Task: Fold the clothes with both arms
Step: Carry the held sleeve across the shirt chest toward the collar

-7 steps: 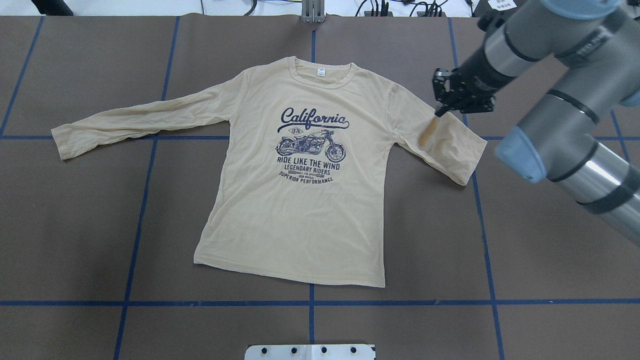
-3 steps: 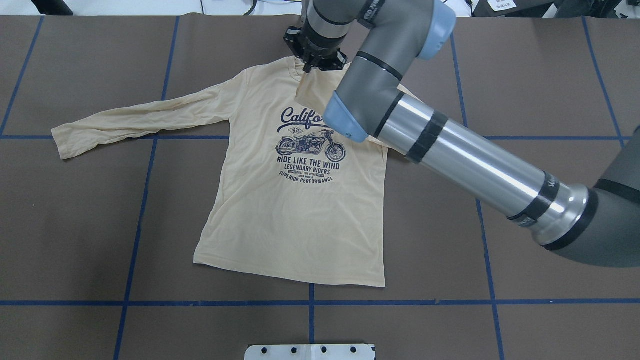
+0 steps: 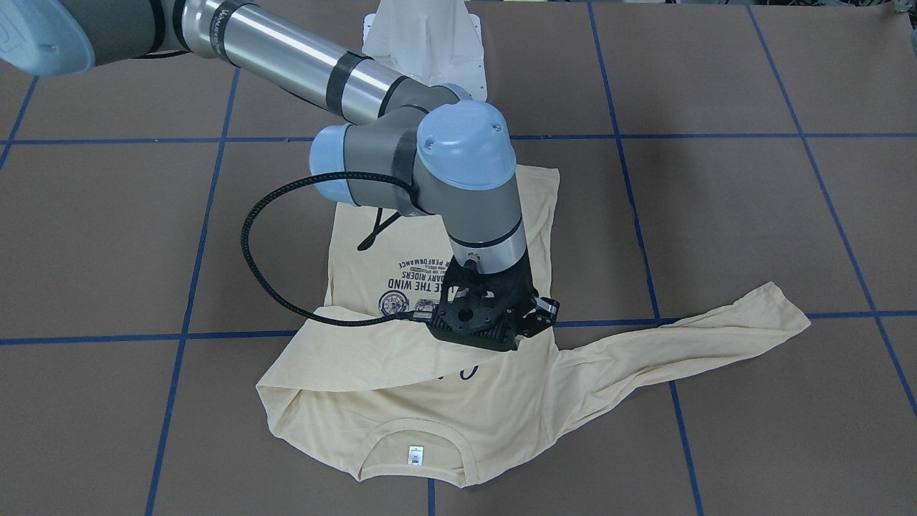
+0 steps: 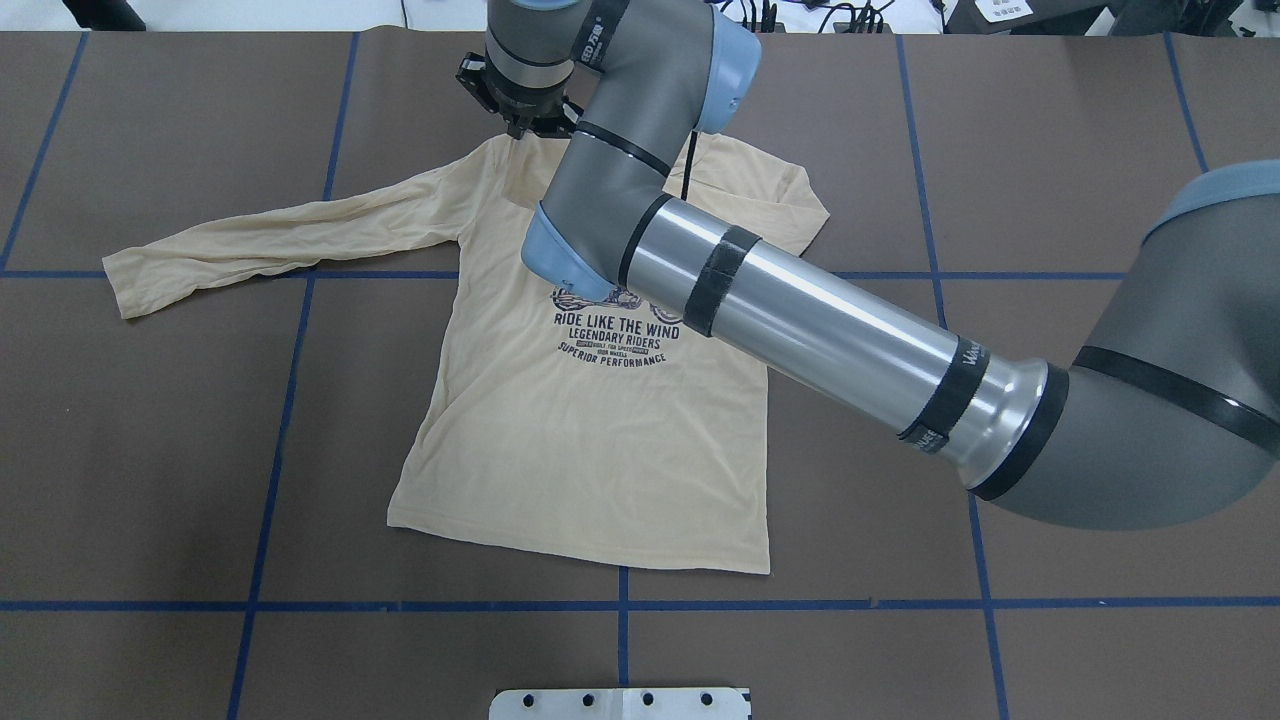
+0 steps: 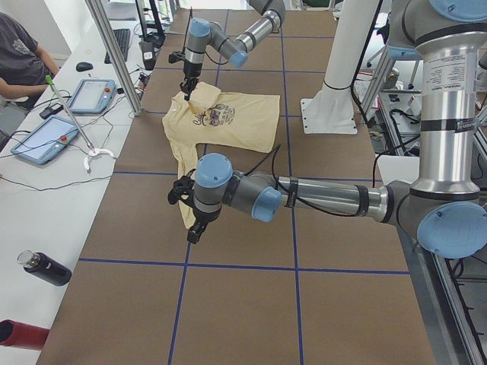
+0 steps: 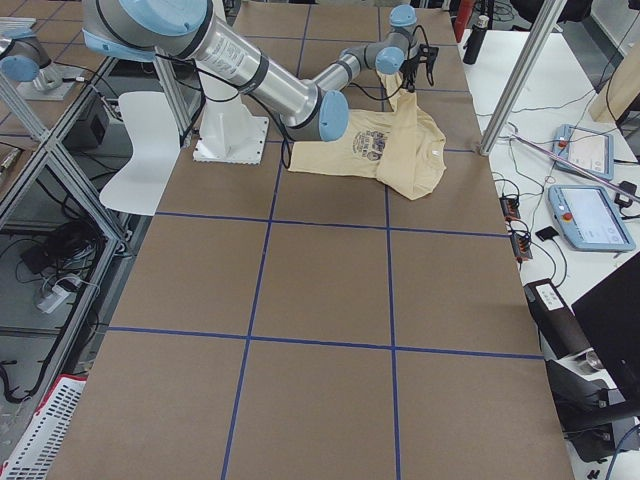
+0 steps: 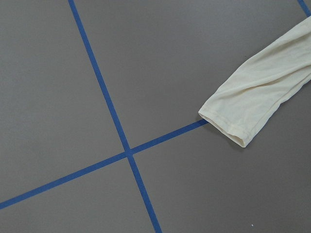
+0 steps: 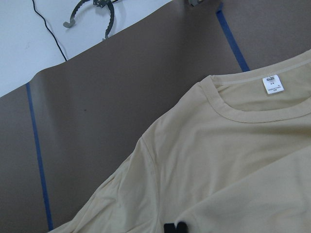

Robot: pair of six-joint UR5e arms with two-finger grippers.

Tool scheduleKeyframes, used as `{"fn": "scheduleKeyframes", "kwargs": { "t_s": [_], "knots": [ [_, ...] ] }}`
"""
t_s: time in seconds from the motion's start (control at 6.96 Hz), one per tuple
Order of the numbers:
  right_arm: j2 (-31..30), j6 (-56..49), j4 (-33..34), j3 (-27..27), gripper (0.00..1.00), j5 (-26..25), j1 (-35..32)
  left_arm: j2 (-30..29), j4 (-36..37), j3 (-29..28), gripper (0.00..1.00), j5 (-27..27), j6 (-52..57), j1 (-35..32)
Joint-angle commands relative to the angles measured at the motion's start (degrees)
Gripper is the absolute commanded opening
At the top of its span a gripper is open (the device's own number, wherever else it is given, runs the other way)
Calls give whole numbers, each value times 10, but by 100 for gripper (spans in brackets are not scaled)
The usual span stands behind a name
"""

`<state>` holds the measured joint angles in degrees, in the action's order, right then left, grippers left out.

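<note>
Progress, our read: early. We see rt sleeve [image 3: 372, 351] drawn across the chest, over top of the print [image 4: 615, 340]. That's the 1st fold, under way, not laid down. The left sleeve [image 4: 280, 240] lies spread flat; body and hem are unfolded. All that is left to do.

We log rt gripper [image 4: 518, 122] pinched closed on the end of rt sleeve. Cloth rises to it in both side views, and the fingertips [image 8: 175, 228] sit together at the wrist view's bottom edge. The shirt [image 4: 590, 450] lies below it on the table [image 4: 150, 450]: left shoulder about under the fingers, collar and neck label [image 8: 272, 83] just beside, body stretching back toward the robot.

We get left gripper [image 5: 192, 224] only from the side, so we can't tell if it's open, but it's holding nothing. The left cuff [image 7: 233, 124] lies flat below it, off to one side.
</note>
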<state>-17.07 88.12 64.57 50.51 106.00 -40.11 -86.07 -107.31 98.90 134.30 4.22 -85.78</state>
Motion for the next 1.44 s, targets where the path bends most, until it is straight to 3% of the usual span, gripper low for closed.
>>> {"fn": "scheduleKeyframes", "kwargs": {
  "t_s": [0.0,0.14,0.29,0.57,0.72,0.86,1.01,1.15,1.29],
  "knots": [
    [54,18,-60,-98,2,-45,16,0,0,3,100,1,0,0],
    [66,57,-100,-137,51,-68,19,0,0,0,100,1,1,0],
    [71,59,-102,-140,99,-94,23,-1,1,-2,100,1,2,1],
    [71,64,-99,-140,99,-92,21,-22,-2,-13,100,2,1,11],
    [70,80,-87,-133,99,-85,19,-46,-41,-33,100,1,-8,49],
    [26,74,-18,-44,99,-47,12,-58,-78,-51,100,0,-116,67],
    [-79,62,44,111,99,29,-13,-79,-122,-90,99,0,-162,85],
    [-189,24,55,235,99,79,-35,-130,-151,-176,94,1,-163,87],
    [-275,-24,55,311,99,85,-47,-179,-198,-265,86,0,-163,91]
  ]
}}
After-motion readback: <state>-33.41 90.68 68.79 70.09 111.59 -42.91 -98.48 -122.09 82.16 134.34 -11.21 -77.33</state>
